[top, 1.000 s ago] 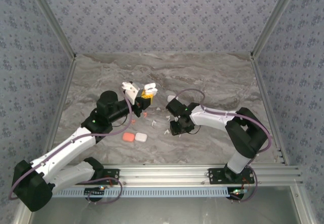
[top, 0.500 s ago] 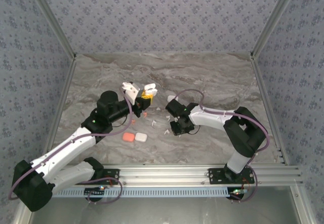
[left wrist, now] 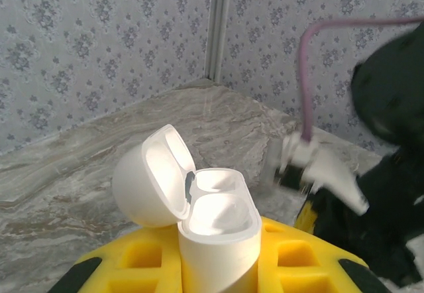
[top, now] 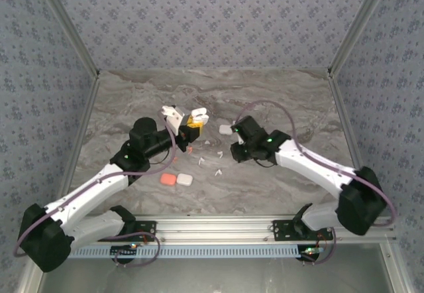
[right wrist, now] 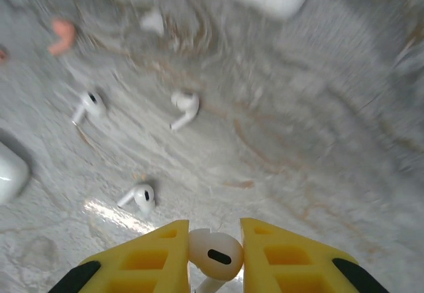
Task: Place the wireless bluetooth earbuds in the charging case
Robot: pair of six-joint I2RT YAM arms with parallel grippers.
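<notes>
My left gripper (top: 187,130) is shut on a white charging case (left wrist: 218,230), holding it upright above the table with its lid (left wrist: 147,177) flipped open and both wells showing. My right gripper (right wrist: 213,256) is shut on one white earbud (right wrist: 215,254), lifted off the marble. In the top view the right gripper (top: 236,150) hovers right of the held case (top: 197,116). Three white earbuds (right wrist: 185,104) (right wrist: 89,104) (right wrist: 140,197) lie loose on the table below it. A coral earbud (right wrist: 63,34) lies further off.
A closed white case (top: 226,129) sits just behind the right gripper. A coral case (top: 168,179) and a white case (top: 185,179) lie side by side near the front. Patterned walls enclose the marble table (top: 285,101) on three sides.
The right gripper has closed on an earbud and risen from the table, and its arm has swung out to the right. The left arm has barely moved.
</notes>
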